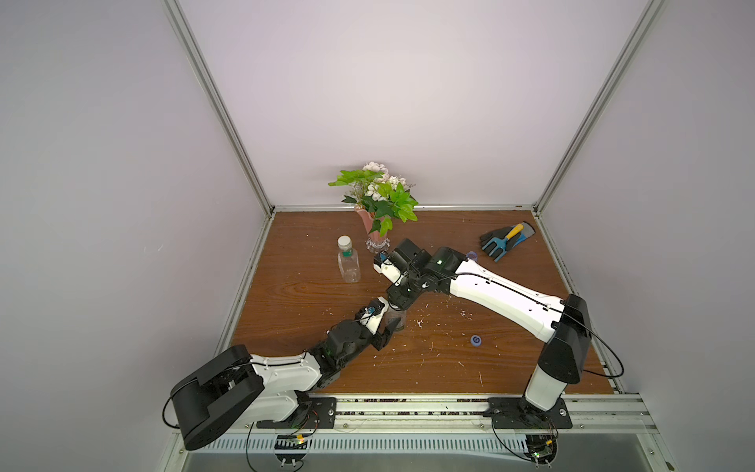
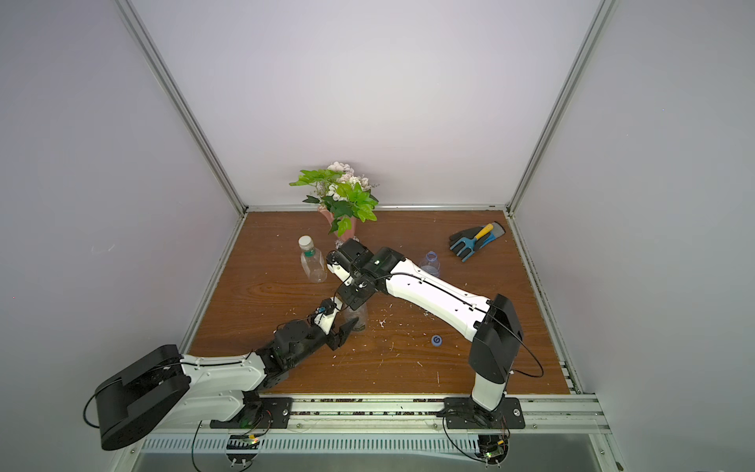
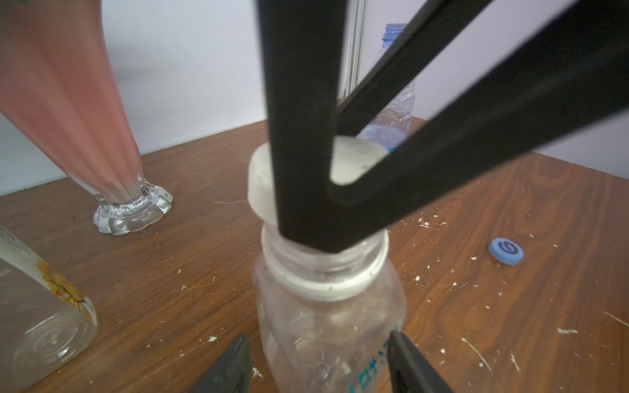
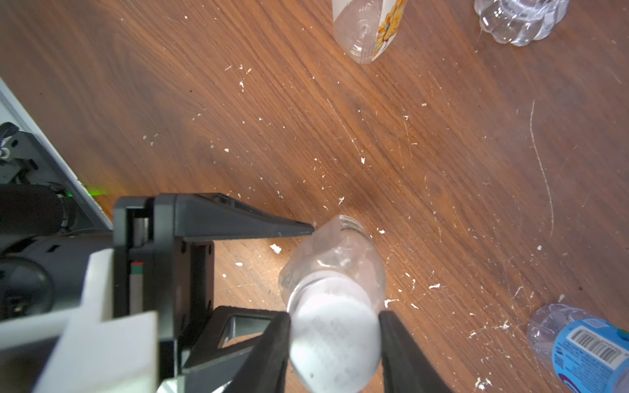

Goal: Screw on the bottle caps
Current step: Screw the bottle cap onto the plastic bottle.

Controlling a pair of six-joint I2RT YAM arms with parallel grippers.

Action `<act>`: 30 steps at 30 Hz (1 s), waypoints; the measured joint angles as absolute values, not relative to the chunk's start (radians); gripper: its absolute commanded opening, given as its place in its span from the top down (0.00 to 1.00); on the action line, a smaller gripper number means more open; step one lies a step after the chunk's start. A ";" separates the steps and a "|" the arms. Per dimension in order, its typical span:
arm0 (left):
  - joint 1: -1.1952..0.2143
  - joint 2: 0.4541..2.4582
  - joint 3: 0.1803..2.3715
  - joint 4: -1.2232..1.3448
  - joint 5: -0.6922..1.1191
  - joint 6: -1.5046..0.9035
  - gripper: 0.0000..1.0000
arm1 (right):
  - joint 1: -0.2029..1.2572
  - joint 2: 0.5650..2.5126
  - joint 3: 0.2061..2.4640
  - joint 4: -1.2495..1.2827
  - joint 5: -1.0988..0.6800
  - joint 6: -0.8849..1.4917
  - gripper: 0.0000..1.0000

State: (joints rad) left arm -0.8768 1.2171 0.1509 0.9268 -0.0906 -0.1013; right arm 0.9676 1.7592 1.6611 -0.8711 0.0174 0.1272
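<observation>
by the pink flower vase (image 1: 378, 233), squarish clear bottle (image 1: 348, 265) capped; right tool (image 4: 335, 326) clenches white round cap (image 4: 333, 320) on round clear bottle (image 3: 326, 323); left tool (image 3: 320, 354) flanks it, grip unclear; blue swirl cap (image 1: 476, 340) not yet on.

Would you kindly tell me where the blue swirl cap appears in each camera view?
A top view: blue cap on the table, between the middle bottle and the right arm.
A top view: same spot.
Left wrist: on bare wood, apart from that bottle.
Right wrist: not in it.
Shared landmark: the middle bottle.
</observation>
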 measured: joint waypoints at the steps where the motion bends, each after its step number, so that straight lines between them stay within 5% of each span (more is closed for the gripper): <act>1: -0.877 1.220 0.151 0.930 -0.091 -0.101 0.36 | 0.967 1.758 1.660 -0.869 0.016 0.128 0.56; 30: -0.877 1.249 0.151 0.939 -0.090 -0.102 0.36 | 0.960 1.753 1.633 -0.863 -0.017 0.138 0.49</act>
